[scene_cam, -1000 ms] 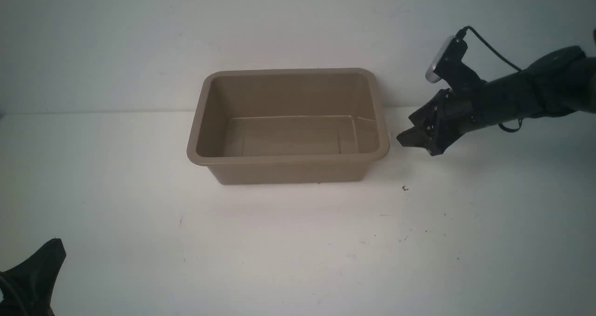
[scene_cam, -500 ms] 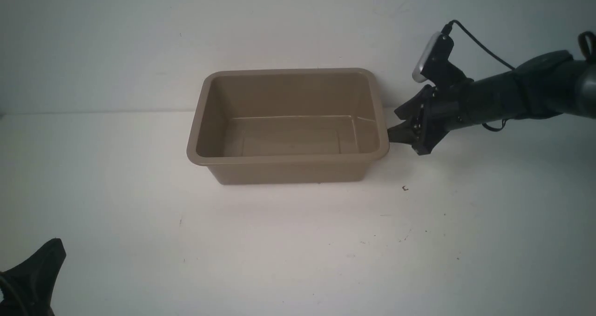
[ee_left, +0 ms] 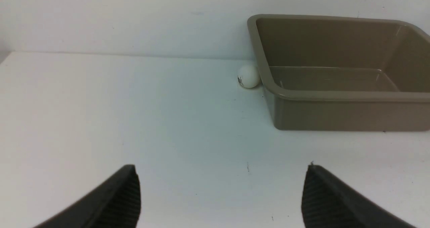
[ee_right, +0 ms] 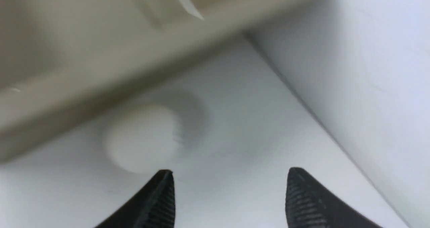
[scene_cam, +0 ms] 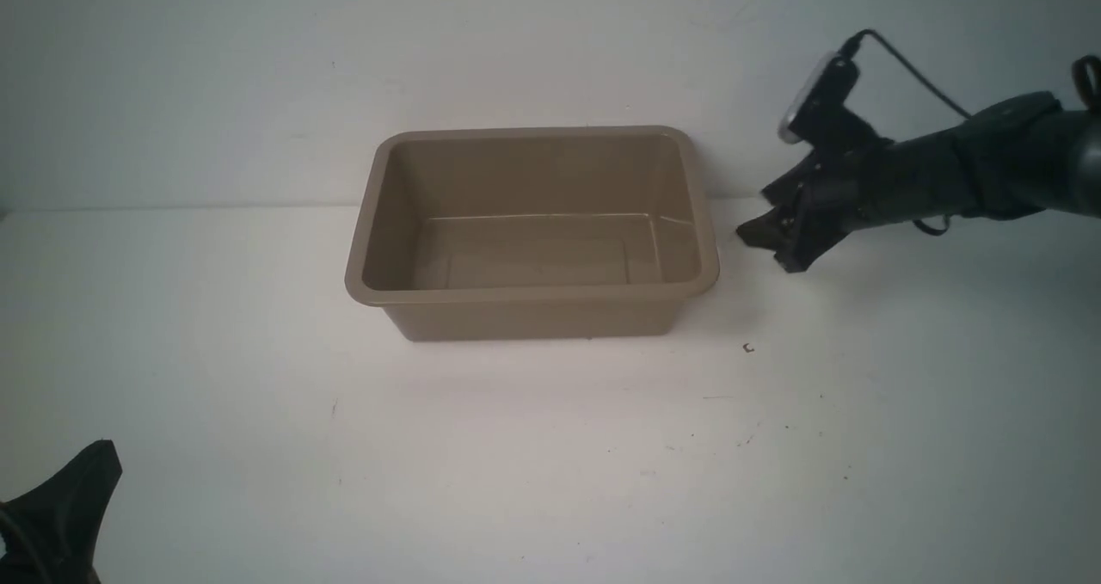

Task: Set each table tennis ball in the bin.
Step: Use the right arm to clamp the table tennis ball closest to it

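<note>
The taupe-brown bin [scene_cam: 533, 293] stands empty in the middle of the table. One off-white table tennis ball [ee_left: 249, 76] rests on the table against the bin's [ee_left: 336, 95] left wall near its back corner. Another ball [ee_right: 142, 137], blurred, lies beside the bin's [ee_right: 100, 70] outer wall, just beyond one fingertip of my right gripper [ee_right: 231, 171]. That gripper is open and empty; in the front view the right gripper [scene_cam: 750, 235] hovers just right of the bin. My left gripper [ee_left: 221, 169] is wide open over bare table, far short of its ball. Neither ball shows in the front view.
A white wall [scene_cam: 550, 51] rises directly behind the bin, and in the right wrist view the wall [ee_right: 369, 70] is close to the gripper. A small dark speck [scene_cam: 748, 348] lies on the table right of the bin.
The right gripper first moved left toward the bin's right rim, then drew back slightly to the right. The left gripper has stayed still.
</note>
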Controlling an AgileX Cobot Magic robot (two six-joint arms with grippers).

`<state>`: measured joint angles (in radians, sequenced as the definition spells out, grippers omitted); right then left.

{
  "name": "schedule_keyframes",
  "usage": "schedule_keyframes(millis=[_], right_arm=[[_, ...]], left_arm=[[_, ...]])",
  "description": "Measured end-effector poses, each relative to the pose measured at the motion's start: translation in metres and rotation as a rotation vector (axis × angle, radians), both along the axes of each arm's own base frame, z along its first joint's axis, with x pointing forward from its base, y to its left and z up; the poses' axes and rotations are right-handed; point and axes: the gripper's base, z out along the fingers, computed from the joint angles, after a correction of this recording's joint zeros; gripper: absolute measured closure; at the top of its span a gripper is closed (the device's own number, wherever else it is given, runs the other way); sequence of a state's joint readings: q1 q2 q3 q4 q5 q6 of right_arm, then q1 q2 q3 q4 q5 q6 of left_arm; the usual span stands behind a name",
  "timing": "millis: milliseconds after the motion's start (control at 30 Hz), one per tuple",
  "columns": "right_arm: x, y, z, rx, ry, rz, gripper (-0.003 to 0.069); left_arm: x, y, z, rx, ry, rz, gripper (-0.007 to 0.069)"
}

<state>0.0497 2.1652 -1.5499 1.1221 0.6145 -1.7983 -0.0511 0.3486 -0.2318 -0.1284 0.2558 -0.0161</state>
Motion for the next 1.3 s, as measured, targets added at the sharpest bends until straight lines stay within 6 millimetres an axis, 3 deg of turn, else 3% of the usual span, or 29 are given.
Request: schedule_keyframes(millis=[67, 133, 267, 300, 333, 500, 800, 1300], right_arm=[[0.001, -0.009, 0.005, 0.008, -0.006, -0.028, 0.025], [-0.001, -0.016, 0.025, 0.022, -0.039, -0.05, 0.025], [-0.008, -0.015, 0.061, 0.075, -0.104, -0.062, 0.025], [-0.008, -0.015, 0.061, 0.076, -0.103, -0.06, 0.025], [-0.01, -0.013, 0.076, 0.127, -0.131, -0.076, 0.025], [-0.012, -0.011, 0.098, 0.264, -0.172, -0.133, 0.025], [-0.011, -0.011, 0.109, 0.402, -0.173, -0.204, 0.025], [-0.012, -0.011, 0.115, 0.427, -0.179, -0.216, 0.025]], left_arm=[[0.0, 0.0, 0.0, 0.002, -0.003, 0.0, 0.0041], [0.0, 0.0, 0.0, 0.003, -0.005, 0.0, 0.0041], [0.0, 0.0, 0.0, 0.004, -0.006, -0.001, 0.0041], [0.0, 0.0, 0.0, 0.004, -0.006, -0.001, 0.0041], [0.0, 0.0, 0.001, 0.005, -0.006, -0.001, 0.0041], [0.0, 0.0, 0.001, 0.007, -0.01, -0.001, 0.0041], [0.0, 0.0, 0.001, 0.015, -0.01, -0.003, 0.0041], [0.0, 0.0, 0.001, 0.015, -0.01, -0.003, 0.0041]])
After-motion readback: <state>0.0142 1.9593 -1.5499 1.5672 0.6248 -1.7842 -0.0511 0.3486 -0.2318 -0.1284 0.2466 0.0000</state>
